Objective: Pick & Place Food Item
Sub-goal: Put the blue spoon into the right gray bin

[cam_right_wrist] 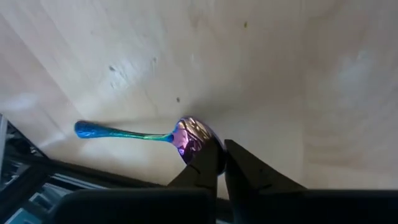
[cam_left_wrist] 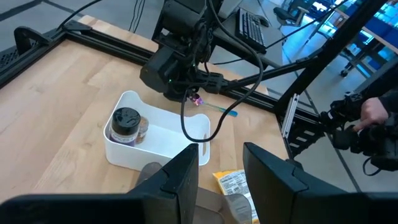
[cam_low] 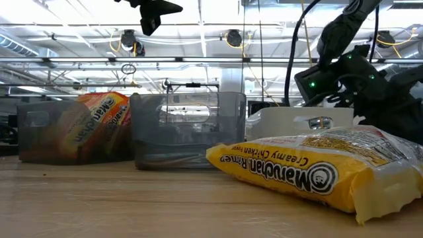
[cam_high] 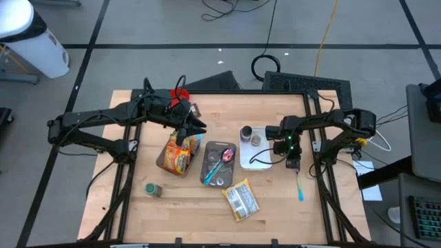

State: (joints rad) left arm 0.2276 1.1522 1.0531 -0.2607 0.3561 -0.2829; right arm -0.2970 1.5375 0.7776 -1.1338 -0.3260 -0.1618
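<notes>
- High view showed a pale wooden bench (cam_high: 138,220) on a grey tiled floor; the low view looked into a hall with ceiling lights.
- One white tray (cam_high: 265,160) held a dark-lidded jar (cam_high: 255,140); two clear bins stood beside it, one with a ramen pack (cam_high: 177,157), one with cutlery (cam_high: 219,160).
- A second ramen packet (cam_high: 240,200) lay loose on the bench.
- Right end effector (cam_right_wrist: 220,163) had its fingers together at the bowl of an iridescent spoon (cam_right_wrist: 144,134).
- Left end effector (cam_left_wrist: 219,163) hung with fingers apart, empty.

Two ramen packets (cam_high: 178,156) (cam_high: 241,200), two clear bins (cam_high: 170,153) (cam_high: 218,164), one white tray (cam_high: 260,162), three small jars (cam_high: 153,189) (cam_high: 246,132), two iridescent spoons (cam_high: 299,187) (cam_high: 222,159), on one tabletop (cam_high: 193,213)
</notes>
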